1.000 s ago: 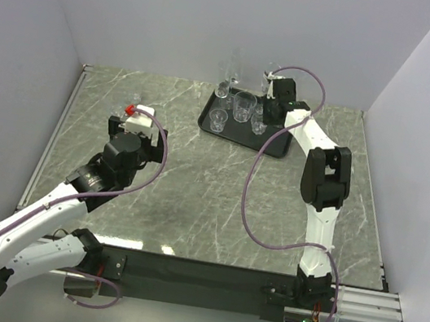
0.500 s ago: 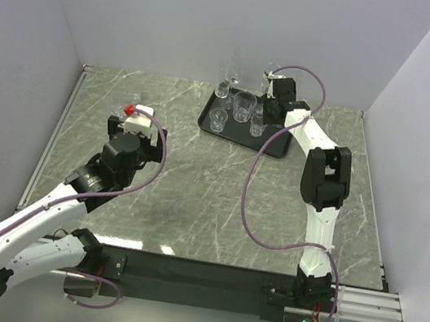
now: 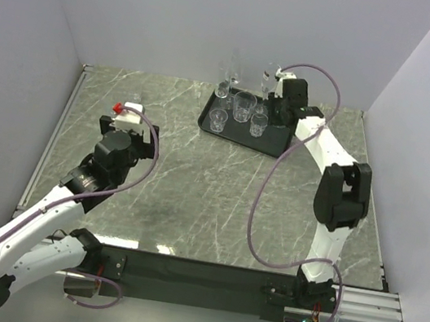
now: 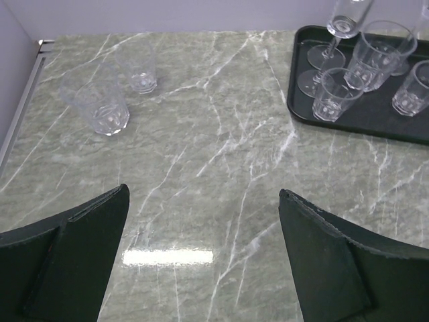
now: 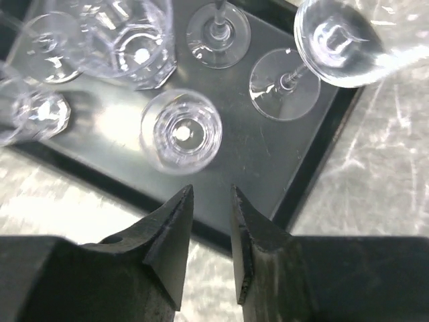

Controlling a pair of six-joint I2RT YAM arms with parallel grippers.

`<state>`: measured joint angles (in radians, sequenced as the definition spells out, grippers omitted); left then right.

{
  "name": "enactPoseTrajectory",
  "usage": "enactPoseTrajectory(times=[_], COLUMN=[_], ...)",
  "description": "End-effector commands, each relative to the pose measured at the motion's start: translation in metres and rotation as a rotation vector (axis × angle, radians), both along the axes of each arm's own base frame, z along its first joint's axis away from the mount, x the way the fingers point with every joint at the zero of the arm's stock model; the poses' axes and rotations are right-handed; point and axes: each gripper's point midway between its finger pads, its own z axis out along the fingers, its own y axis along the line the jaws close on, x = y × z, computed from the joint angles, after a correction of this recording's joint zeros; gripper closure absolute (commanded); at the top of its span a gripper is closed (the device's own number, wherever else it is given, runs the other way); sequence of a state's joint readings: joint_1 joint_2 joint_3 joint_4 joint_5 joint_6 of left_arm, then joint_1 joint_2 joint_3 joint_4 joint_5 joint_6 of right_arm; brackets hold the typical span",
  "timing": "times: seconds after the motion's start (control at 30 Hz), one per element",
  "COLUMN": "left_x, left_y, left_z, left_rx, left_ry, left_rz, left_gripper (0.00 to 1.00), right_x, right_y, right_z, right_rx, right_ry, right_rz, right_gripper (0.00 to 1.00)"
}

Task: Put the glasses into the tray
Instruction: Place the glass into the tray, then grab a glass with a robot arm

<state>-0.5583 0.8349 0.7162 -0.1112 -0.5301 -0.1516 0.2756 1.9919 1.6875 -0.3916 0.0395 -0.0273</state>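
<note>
Two short glasses stand far left on the marble table [image 4: 221, 154], a faceted tumbler [image 4: 102, 107] and a small tumbler [image 4: 139, 67] just beside it; the left gripper [image 4: 202, 194] hangs near them, jaws spread wide, empty; further right the tray [image 4: 365, 119] holds upright glasses, among them a flute [image 4: 340, 23]; the right gripper [image 5: 210, 191] hovers over the tray's edge, fingers slightly parted, pinching nothing, a shot glass [image 5: 181, 131] just ahead.

Bright, even overhead light, soft shadows only. White glare patch on the tabletop [image 4: 201, 174] by its near edge. Kinda blurry on the close-up glasses [image 5: 181, 131], plus sheen across the tray [image 5: 268, 154].
</note>
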Motion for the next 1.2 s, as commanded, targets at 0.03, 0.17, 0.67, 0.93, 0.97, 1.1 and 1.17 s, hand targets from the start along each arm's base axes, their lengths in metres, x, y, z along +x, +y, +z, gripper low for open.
enactPoseTrajectory(times=[0.03,0.17,0.67,0.93,0.97,1.1,1.17], left_x=[0.008,0.016,0.058,0.087,0.092,0.11,0.121], left_y=[0.005,0.017,0.063,0.102,0.105,0.127,0.133], left_z=[0.01,0.007,0.013,-0.004,-0.001,-0.012,-0.019], left_rx=[-0.08,-0.136,-0.502,-0.651,-0.676,-0.732,-0.752], left_ry=[-0.03,-0.016,0.039,0.099,0.097,0.142,0.176], left_rz=[0.023,0.064,0.136,0.204,0.21,0.269,0.298], left_gripper=[0.01,0.01,0.01,0.01,0.01,0.01,0.0], right_x=[-0.022,-0.073,-0.196,-0.22,-0.223,-0.228,-0.229], right_y=[0.011,0.021,-0.019,-0.052,-0.05,-0.051,-0.05], right_z=[0.061,0.081,0.088,0.083,0.085,0.081,0.08], right_rx=[0.041,0.028,0.067,0.179,0.206,0.252,0.258], right_ry=[-0.119,-0.127,-0.183,-0.241,-0.243,-0.224,-0.218], right_rz=[0.111,0.359,0.558,0.501,0.515,0.529,0.54], right_gripper=[0.6,0.52,0.46,0.4,0.4,0.4,0.4])
